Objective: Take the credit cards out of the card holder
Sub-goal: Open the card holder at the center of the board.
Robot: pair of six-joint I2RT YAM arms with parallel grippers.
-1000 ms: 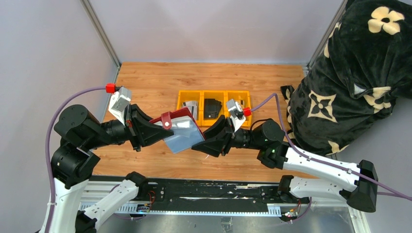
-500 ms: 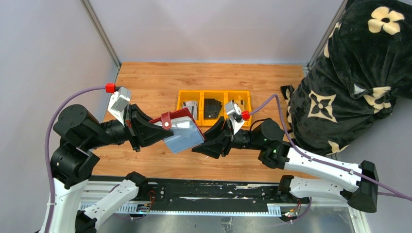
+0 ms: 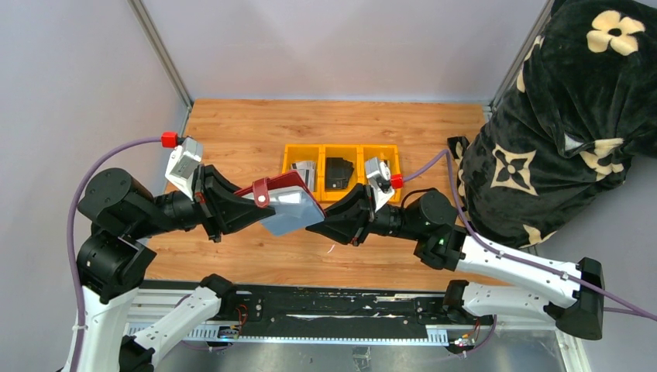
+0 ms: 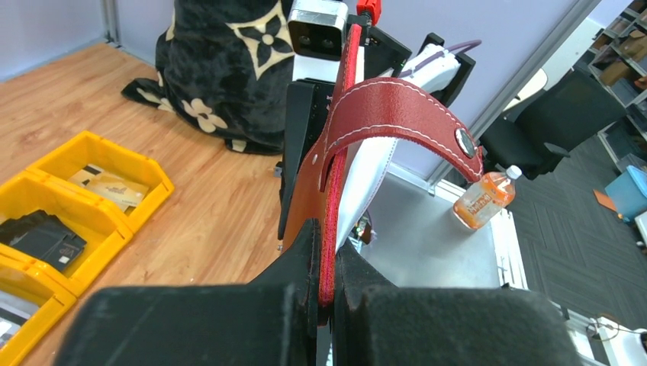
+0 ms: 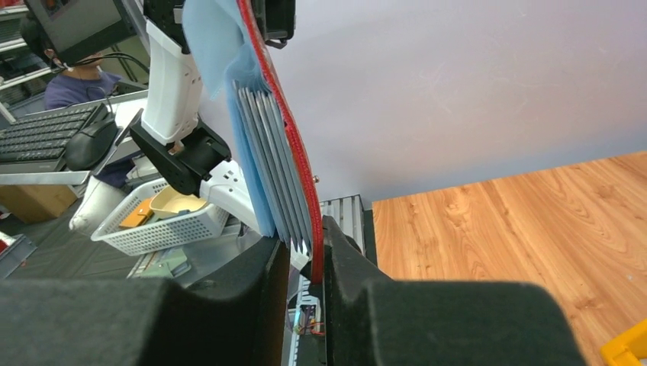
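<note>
Above wooden table (image 3: pixel 232 132): card holder (image 3: pixel 288 184); beyond, yellow bins (image 3: pixel 341 147), grey walls (image 3: pixel 333 46).

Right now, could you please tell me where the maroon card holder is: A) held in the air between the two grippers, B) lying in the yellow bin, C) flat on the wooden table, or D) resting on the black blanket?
A: the left gripper clamps one edge of the card holder, while the right gripper straddles its opposite end.

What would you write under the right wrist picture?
Right claw straddling the edge of the red card holder, grey credit cards packed inside.
</note>
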